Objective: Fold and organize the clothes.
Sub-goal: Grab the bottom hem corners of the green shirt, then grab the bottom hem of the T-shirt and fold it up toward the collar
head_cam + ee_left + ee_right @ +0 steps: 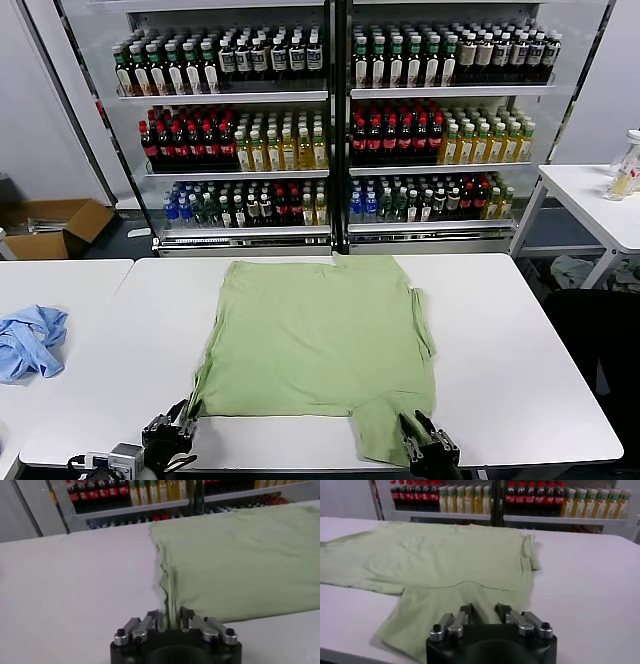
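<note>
Both end effectors (172, 432) (432, 447) on lengthwise green shirt's (320, 340) near corners

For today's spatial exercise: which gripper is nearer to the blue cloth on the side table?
Left. The left gripper is at the green shirt's near left corner, closer to the blue cloth; the right gripper is at the shirt's near right flap, farther away.
</note>
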Robot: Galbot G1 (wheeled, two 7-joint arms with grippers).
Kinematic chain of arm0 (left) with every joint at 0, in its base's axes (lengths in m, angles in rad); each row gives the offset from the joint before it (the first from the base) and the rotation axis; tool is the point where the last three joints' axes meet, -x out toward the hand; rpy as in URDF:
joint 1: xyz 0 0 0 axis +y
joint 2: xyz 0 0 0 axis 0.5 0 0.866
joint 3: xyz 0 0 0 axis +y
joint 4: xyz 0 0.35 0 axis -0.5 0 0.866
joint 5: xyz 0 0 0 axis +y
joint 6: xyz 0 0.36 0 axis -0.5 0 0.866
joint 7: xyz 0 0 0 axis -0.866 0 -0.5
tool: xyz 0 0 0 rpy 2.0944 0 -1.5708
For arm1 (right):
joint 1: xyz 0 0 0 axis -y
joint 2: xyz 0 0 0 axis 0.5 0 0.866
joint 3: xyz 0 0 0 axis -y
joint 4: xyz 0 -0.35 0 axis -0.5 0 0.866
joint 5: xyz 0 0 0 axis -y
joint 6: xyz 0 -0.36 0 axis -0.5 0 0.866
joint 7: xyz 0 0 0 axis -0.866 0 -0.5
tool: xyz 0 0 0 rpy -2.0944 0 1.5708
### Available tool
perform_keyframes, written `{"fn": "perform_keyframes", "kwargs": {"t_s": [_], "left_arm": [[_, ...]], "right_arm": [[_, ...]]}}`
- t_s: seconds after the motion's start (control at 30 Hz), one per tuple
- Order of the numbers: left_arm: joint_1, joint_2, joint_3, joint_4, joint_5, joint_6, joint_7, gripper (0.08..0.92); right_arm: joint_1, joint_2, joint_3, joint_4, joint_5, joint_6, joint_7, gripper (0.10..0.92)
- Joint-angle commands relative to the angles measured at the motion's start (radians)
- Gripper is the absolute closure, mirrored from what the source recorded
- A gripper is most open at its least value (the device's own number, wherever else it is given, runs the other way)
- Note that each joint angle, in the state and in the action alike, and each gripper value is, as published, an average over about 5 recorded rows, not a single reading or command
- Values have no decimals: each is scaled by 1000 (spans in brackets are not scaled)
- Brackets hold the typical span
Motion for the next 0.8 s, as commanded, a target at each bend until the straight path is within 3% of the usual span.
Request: {"fn": "perform_keyframes", "kwargs": {"t_s": [0.03, 0.23, 0.4, 0.8], "left_arm": [[-1, -2, 18, 2, 1, 8, 1, 744], [-23, 23, 3, -20, -5, 14, 26, 898], [-42, 66, -21, -68, -45, 59, 45, 919], [316, 96, -163, -229, -25, 19, 19, 919]], "right_arm": [[-2, -1, 6, -2, 14, -1, 0, 722], [9, -26, 60, 17, 51, -2, -21, 883], [15, -58, 112, 61, 103, -18, -55, 908], [-282, -91, 169, 240, 6, -17, -109, 908]]}}
